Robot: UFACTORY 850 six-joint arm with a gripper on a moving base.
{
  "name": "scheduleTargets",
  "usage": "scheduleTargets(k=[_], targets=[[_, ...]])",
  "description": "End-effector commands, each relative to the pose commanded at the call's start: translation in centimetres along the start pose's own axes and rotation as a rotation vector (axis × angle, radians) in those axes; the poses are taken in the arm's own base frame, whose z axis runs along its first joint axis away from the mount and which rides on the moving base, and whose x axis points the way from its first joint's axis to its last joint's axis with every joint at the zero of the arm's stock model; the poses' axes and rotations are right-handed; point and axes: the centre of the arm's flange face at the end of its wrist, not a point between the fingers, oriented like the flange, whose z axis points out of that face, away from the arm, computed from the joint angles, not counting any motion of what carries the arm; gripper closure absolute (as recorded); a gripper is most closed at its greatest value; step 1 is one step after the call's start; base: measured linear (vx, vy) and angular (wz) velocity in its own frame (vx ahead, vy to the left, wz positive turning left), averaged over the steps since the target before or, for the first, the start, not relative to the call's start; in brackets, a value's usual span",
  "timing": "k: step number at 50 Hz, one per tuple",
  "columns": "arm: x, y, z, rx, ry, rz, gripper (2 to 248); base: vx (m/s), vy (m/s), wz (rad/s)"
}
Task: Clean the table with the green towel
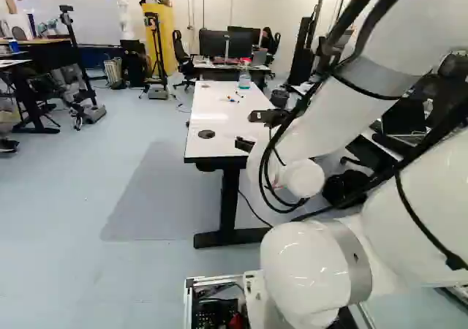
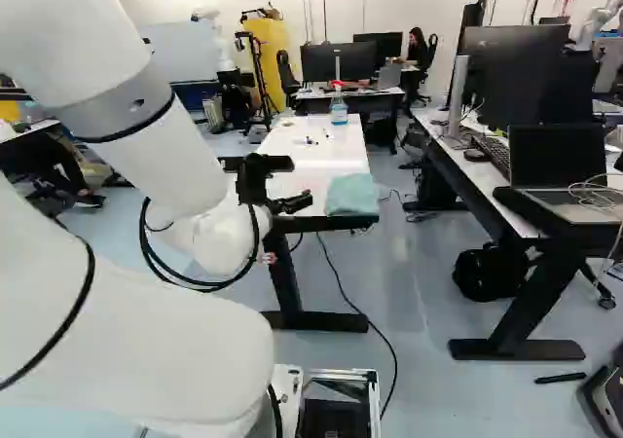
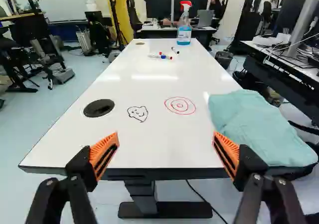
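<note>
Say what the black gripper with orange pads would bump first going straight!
Probably the shiny white tabletop, near the red ring drawing: the gripper seems to tip down towards it, though its height is hard to judge.

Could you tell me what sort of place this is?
It looks like a robotics lab or shared workshop: a white robot arm by a long table, desks with monitors, and a camera tripod.
</note>
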Motion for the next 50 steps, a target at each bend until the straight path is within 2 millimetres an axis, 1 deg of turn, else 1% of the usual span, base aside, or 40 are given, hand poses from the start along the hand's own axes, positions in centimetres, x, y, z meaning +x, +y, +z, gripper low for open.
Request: scheduleTargets(k=[1,16,30,38,50], targets=[[0.7,0.3,0.4,-0.011,0.013,0.004,3,0.0,0.0,0.0],[2.7,1.4,1.6,-0.044,0.048,0.014,3,0.0,0.0,0.0],[4.8,2.7,3.0,-0.083,0.075,0.025,3,0.0,0.0,0.0],[5.1,3.7,4.0,-0.107,0.057,0.033,3,0.0,0.0,0.0],[5.2,5.2,4.8,-0.147,0.025,0.049,3,0.0,0.0,0.0]])
